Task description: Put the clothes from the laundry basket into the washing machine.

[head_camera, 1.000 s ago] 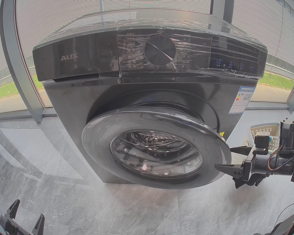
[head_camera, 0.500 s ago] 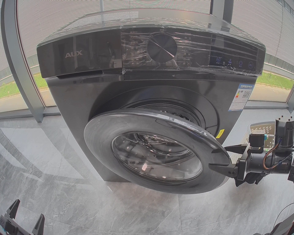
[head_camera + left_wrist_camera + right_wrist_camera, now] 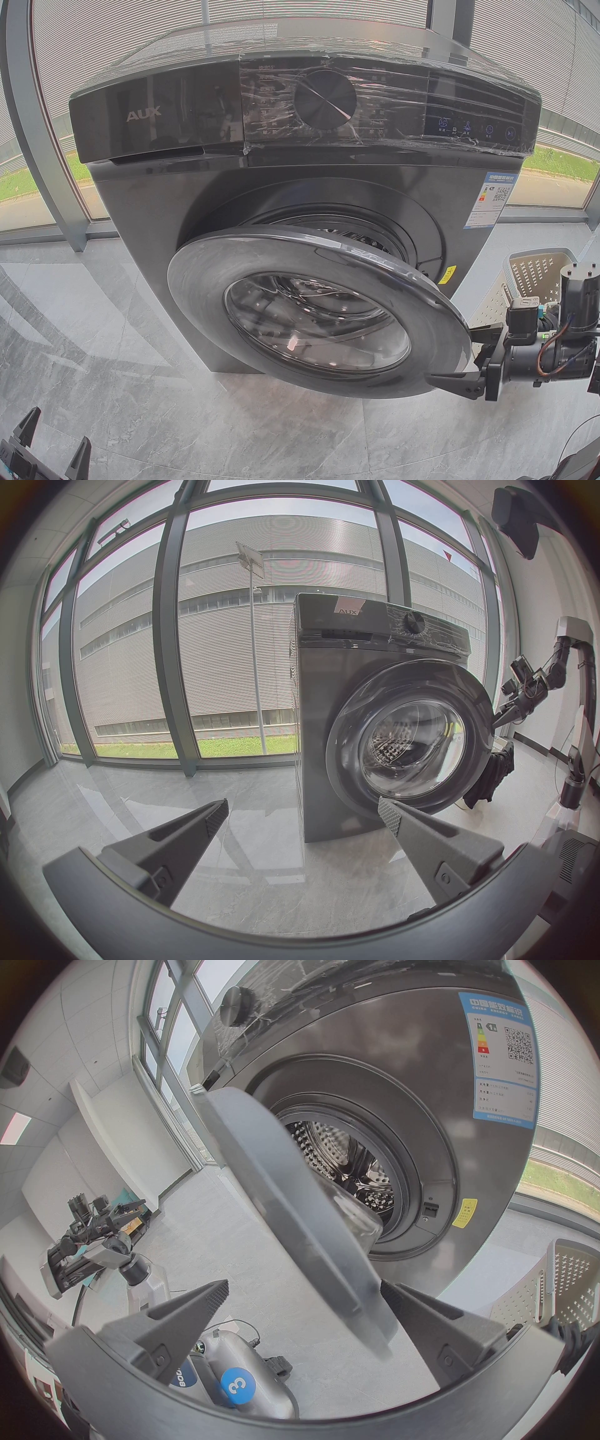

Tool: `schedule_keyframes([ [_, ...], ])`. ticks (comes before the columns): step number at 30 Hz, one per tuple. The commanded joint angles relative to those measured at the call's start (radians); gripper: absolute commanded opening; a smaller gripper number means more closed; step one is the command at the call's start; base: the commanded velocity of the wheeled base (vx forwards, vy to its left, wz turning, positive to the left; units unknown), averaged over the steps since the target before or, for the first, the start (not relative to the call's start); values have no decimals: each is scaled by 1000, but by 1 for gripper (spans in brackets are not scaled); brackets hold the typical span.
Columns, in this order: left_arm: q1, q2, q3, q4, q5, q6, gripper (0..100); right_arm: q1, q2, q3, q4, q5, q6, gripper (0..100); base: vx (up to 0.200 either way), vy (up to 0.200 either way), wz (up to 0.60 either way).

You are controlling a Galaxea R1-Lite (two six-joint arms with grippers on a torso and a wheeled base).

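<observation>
Straddling the free edge of the washer's [image 3: 156,206] door [image 3: 206,281], the right gripper [image 3: 303,1288] has its jaws spread wide. The rim sits between them and they clasp nothing. The door stands partly ajar, with the steel drum [image 3: 350,1166] showing behind it. A pale perforated basket [image 3: 537,272] sits on the floor to the washer's right, behind the right arm. A dark cloth [image 3: 494,780] hangs below that gripper; what holds it is unclear. The left gripper [image 3: 56,431] hovers low and well apart from the washer, jaws wide and empty.
</observation>
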Motion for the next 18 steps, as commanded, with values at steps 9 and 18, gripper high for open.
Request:
schedule_keyframes([
  [9, 0, -18, 18, 0, 0, 1, 100, -19, -45, -32, -4, -1, 3, 100, 0, -133, 0],
  [18, 0, -18, 18, 0, 0, 1, 100, -5, -5, -30, -5, 0, 0, 100, 0, -67, 0],
])
